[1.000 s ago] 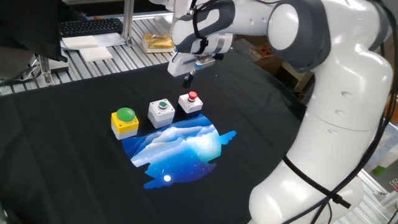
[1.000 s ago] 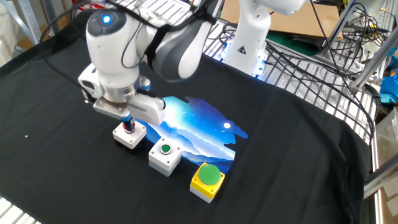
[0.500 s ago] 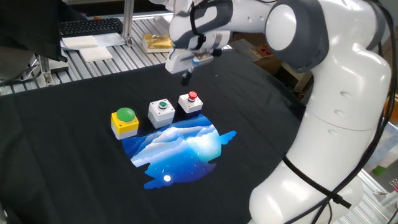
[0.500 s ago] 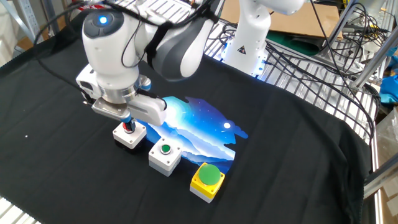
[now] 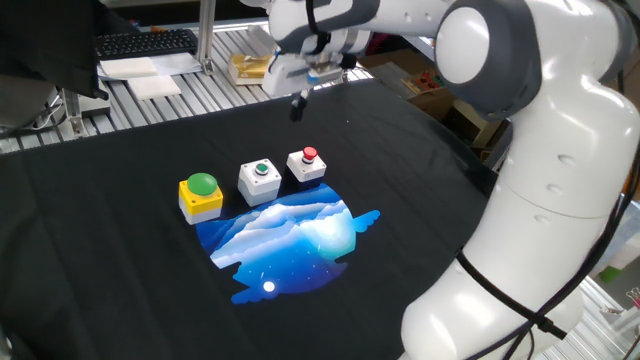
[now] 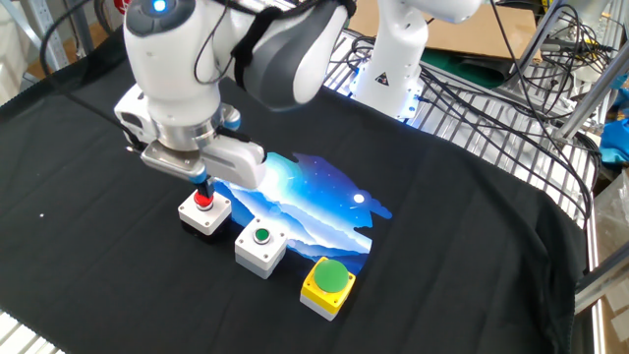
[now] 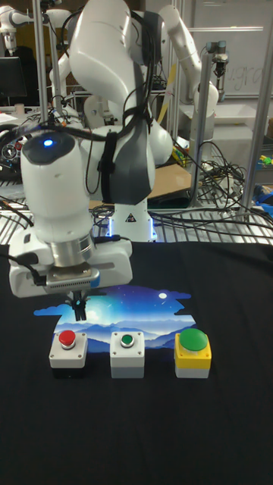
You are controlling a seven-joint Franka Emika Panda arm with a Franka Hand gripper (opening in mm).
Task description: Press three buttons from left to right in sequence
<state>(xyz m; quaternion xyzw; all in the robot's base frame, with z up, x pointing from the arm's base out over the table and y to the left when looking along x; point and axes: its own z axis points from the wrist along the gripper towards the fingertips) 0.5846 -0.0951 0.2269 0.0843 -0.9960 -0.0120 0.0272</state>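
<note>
Three boxes in a row on the black cloth, touching the blue print's edge. Left to right in one fixed view: yellow box with green dome (image 5: 201, 194), white box with green button (image 5: 261, 180), white box with red button (image 5: 306, 165). Gripper (image 5: 298, 106) hangs above the red-button box, not touching. Its fingers are together.

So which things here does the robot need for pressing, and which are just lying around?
For the job:
- yellow box with the big green dome
- white box with the green button
- white box with the red button
- hand

Just lying around:
- blue picture
- keyboard
- papers
</note>
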